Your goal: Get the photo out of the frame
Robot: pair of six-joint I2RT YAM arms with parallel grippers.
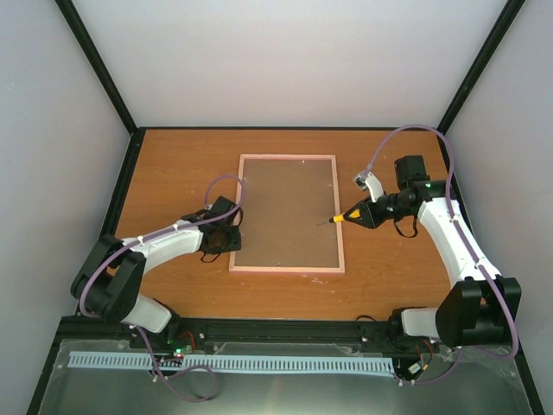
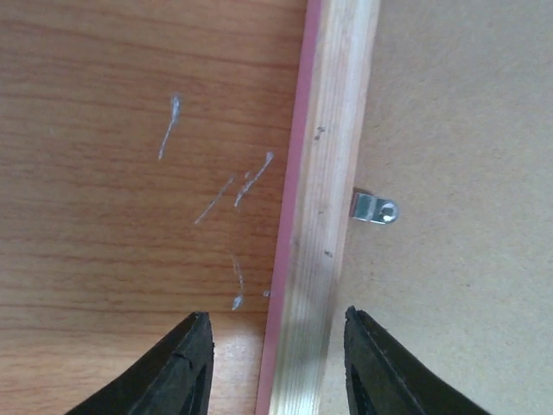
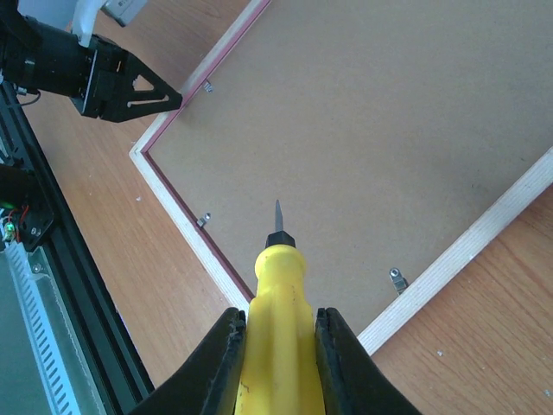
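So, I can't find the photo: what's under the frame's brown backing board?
Nothing beneath shows. The backing board fills the frame, with metal clips along its edge; whatever lies under it is covered.

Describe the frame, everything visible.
The frame lies face down, flat on the table, roughly centred. Thin rails: pink outside, bare pale wood at the back. A brown backing board fills it, held by small metal tabs. The left gripper straddles its left rail, open; contact unclear. The right gripper aims a screwdriver at the board.
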